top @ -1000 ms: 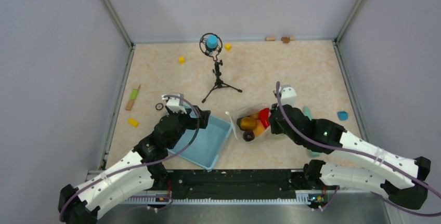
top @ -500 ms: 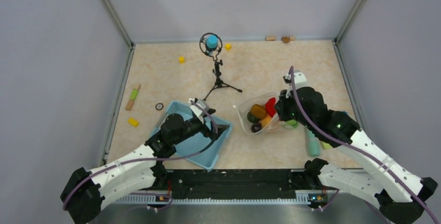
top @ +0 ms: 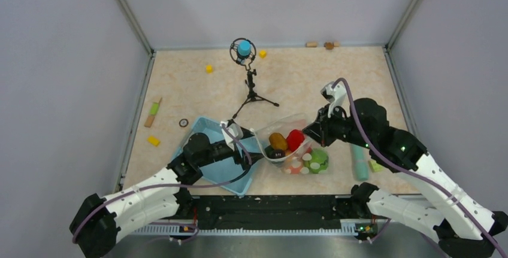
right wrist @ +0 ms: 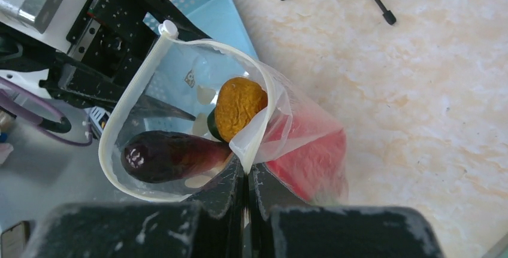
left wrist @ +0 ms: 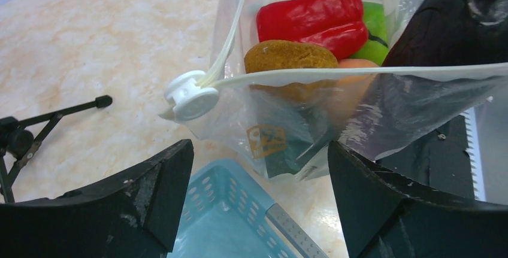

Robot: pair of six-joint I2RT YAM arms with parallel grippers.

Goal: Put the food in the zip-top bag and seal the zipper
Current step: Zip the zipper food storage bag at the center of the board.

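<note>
Right gripper [right wrist: 245,173] is what I check first: its fingers are pressed tight together on a fold of the zip-top bag [top: 281,127] at the mouth edge, with no gap between them. Left gripper [left wrist: 260,150] has its jaws spread wide and grips nothing. It points straight at the bag's mouth from just beside it, over the blue basket [top: 200,123].

From above, the bag sits by the near edge of the table, a little right of the middle, between my two wrists. I can't tell whether its bottom rests on the table.

The zipper [right wrist: 136,87] is unsealed. On the right wrist feed the pale strip curves in a wide loop around the gaping mouth. The white slider [left wrist: 191,95] sits at one end of the strip, facing the left gripper.

The food is inside the bag:
- A bright green piece lies deepest.
- A brown piece [left wrist: 290,56] is in front of it.
- The red pepper and an orange piece [left wrist: 357,63] are beside them.
- A dark, glossy piece [right wrist: 174,155] lies along the lower rim.

The basket lies at the near edge, left of the middle, touching or almost touching the bag. A small tripod stand [top: 251,90] is near the middle of the far half of the table.
</note>
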